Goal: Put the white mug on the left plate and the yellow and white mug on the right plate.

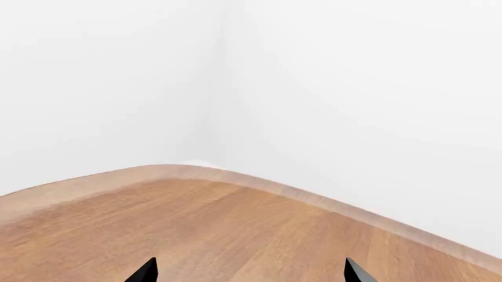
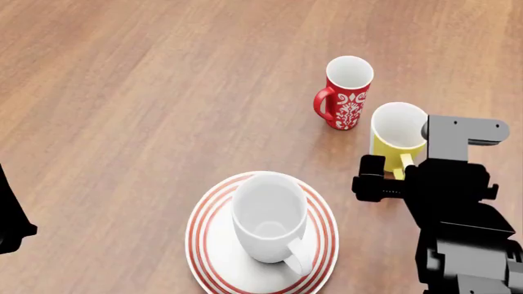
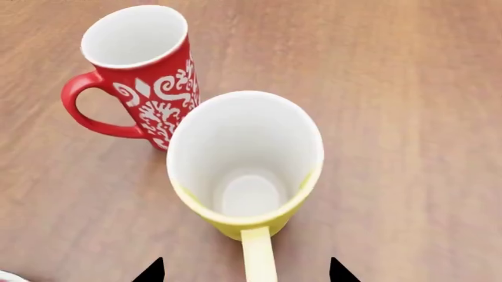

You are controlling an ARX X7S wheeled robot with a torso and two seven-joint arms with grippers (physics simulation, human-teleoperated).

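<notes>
The white mug [image 2: 270, 220] stands upright on the left plate [image 2: 204, 248], a white plate with red rings, near the head view's bottom middle. The right plate is out of view. To the right, the yellow and white mug [image 2: 398, 131] [image 3: 243, 158] stands upright on the table, its handle [image 3: 257, 255] pointing toward my right gripper [image 3: 244, 273] [image 2: 398, 179]. That gripper is open, with the handle lying between its fingertips and touching neither. My left gripper [image 1: 253, 273] is open and empty over bare wood near a table corner.
A red mug [image 2: 347, 92] [image 3: 145, 70] with white ornaments stands just behind and left of the yellow mug, nearly touching it. The left arm [image 2: 12, 220] shows at the head view's left edge. The rounded table edge [image 1: 259, 182] meets white walls in the left wrist view.
</notes>
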